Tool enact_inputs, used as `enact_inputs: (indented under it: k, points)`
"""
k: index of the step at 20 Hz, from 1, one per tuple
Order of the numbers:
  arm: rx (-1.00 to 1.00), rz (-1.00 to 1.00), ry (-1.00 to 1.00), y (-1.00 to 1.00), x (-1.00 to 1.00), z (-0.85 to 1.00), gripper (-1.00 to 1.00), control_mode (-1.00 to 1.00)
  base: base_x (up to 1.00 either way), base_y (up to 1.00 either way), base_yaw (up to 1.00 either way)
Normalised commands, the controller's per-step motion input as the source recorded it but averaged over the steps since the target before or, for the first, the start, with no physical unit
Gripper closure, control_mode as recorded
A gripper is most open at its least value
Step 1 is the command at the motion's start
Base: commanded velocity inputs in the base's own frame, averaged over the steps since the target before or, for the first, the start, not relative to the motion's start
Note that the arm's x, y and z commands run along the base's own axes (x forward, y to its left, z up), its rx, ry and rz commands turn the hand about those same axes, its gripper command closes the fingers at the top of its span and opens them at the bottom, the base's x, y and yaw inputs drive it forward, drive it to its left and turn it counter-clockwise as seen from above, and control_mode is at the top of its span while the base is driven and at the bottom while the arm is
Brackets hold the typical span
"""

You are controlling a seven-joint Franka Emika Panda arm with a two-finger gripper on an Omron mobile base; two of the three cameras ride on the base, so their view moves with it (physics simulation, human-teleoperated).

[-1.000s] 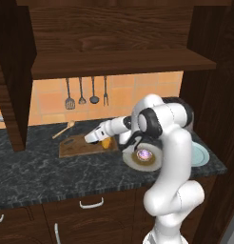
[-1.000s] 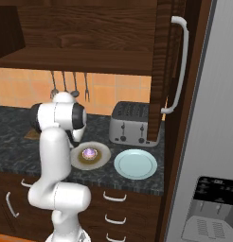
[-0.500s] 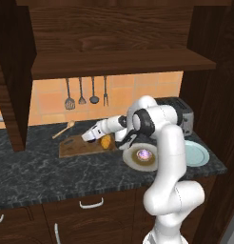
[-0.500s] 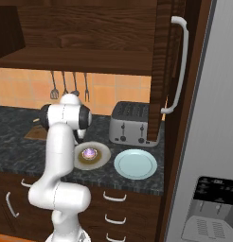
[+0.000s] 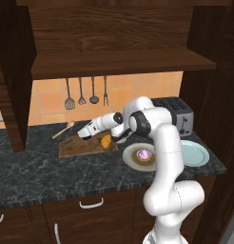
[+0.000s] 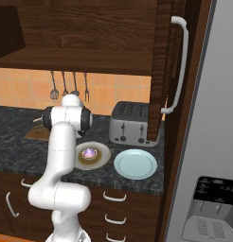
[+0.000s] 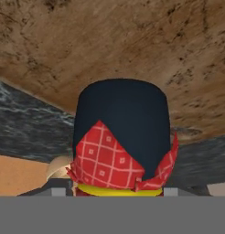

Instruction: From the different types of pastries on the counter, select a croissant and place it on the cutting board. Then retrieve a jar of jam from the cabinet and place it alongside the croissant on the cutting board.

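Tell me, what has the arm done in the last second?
The gripper reached further left and lower over the cutting board, carrying the jar of jam past the croissant. The croissant, the purple-topped pastry and the plates stayed put.

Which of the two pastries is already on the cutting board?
The croissant, golden-orange and oblong, lies on the cutting board. The round purple-topped pastry sits on a plate to its right.

A toaster (image 5: 178, 115) stands behind a pale blue plate (image 5: 194, 153).
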Motion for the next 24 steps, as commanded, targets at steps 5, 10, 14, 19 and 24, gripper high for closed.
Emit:
enact_inputs:
  k: [5,10,14,19,24]
  points:
    - [0.0,0.0,0.0,0.0,0.0,0.0,-1.0,-1.0,0.0,0.0,0.0]
    - [0.0,0.0,0.0,0.0,0.0,0.0,-1.0,-1.0,0.0,0.0,0.0]
    - [0.02,0.0,-0.01,0.0,-0.1,0.01,-1.0,-1.0,0.0,0.0,0.0]
    - [0.0,0.0,-0.05,0.0,-0.45,0.0,-1.0,-1.0,0.0,0.0,0.0]
    - [0.03,0.0,-0.18,0.0,-0.99,0.07,-1.0,-1.0,0.0,0.0,0.0]
